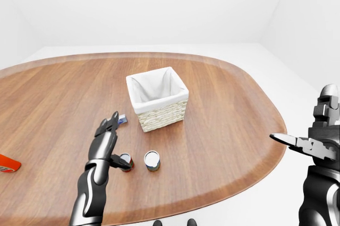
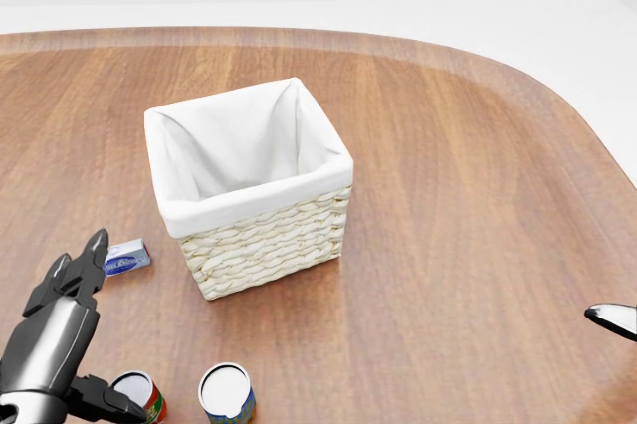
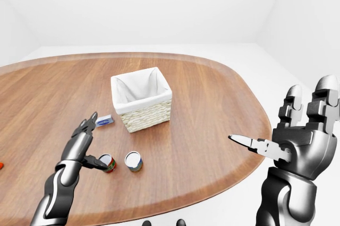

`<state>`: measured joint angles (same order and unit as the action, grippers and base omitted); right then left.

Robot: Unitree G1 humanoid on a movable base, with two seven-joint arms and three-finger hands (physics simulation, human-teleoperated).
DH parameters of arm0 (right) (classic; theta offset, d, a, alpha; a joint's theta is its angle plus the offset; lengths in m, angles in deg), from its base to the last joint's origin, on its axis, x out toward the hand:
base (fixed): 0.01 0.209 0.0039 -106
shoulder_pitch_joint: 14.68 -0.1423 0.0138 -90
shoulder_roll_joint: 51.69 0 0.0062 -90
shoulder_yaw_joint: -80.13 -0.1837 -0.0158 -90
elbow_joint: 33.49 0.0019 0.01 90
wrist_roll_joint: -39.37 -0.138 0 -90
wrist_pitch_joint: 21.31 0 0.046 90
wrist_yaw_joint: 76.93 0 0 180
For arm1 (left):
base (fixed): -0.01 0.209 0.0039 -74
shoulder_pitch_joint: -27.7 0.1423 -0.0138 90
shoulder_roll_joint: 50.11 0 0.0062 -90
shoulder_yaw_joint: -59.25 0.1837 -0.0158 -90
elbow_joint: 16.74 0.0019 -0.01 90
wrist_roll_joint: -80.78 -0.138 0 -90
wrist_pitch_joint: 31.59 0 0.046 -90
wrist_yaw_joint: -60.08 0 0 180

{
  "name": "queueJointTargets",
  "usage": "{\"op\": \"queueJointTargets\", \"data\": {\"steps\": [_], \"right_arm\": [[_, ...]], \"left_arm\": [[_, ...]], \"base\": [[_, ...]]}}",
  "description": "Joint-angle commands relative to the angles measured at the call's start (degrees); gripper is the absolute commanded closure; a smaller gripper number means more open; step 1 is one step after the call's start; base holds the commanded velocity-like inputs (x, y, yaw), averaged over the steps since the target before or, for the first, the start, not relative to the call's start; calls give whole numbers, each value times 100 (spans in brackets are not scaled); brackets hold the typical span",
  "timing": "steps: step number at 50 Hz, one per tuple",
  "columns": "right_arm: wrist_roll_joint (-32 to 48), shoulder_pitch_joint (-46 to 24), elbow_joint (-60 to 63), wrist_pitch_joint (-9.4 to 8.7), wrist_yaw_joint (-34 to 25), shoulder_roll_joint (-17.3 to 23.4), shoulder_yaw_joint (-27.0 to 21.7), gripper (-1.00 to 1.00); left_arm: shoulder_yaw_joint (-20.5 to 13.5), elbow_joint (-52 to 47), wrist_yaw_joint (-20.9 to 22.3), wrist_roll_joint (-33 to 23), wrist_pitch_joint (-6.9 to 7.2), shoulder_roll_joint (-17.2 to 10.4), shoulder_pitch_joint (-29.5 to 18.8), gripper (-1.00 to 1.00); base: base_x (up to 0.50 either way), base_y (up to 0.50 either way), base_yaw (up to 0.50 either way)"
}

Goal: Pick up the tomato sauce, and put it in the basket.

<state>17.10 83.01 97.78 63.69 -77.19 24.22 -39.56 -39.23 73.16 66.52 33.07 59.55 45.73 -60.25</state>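
The tomato sauce can (image 1: 126,161) has a red and green label and stands upright on the wooden table, below and left of the basket in the left-eye view. The basket (image 2: 269,195) is wicker with a white liner and is empty. My left hand (image 1: 118,142) is open beside the can, its thumb touching the can's left side and its fingers stretched toward the basket. My right hand (image 3: 273,117) is open and empty, raised off the table's right edge.
A second can (image 1: 152,160) with a blue label stands just right of the tomato sauce. A small blue and white box (image 2: 126,258) lies by my left fingertips. A red packet (image 1: 8,164) lies at the far left. The table (image 1: 228,109) is oval.
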Motion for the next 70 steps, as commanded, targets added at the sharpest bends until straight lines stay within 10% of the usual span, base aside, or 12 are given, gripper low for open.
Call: {"op": "queueJointTargets", "data": {"steps": [1,70], "right_arm": [[4,-4,-18,0,-2,4,5,-100],[-13,34,15,0,-9,-31,1,-100]], "left_arm": [[49,155,149,-349,-195,-8,185,-100],[951,5083,-2320,-652,-543,-428,-1638,-100]], "base": [[0,0,0],[0,0,0]]}}
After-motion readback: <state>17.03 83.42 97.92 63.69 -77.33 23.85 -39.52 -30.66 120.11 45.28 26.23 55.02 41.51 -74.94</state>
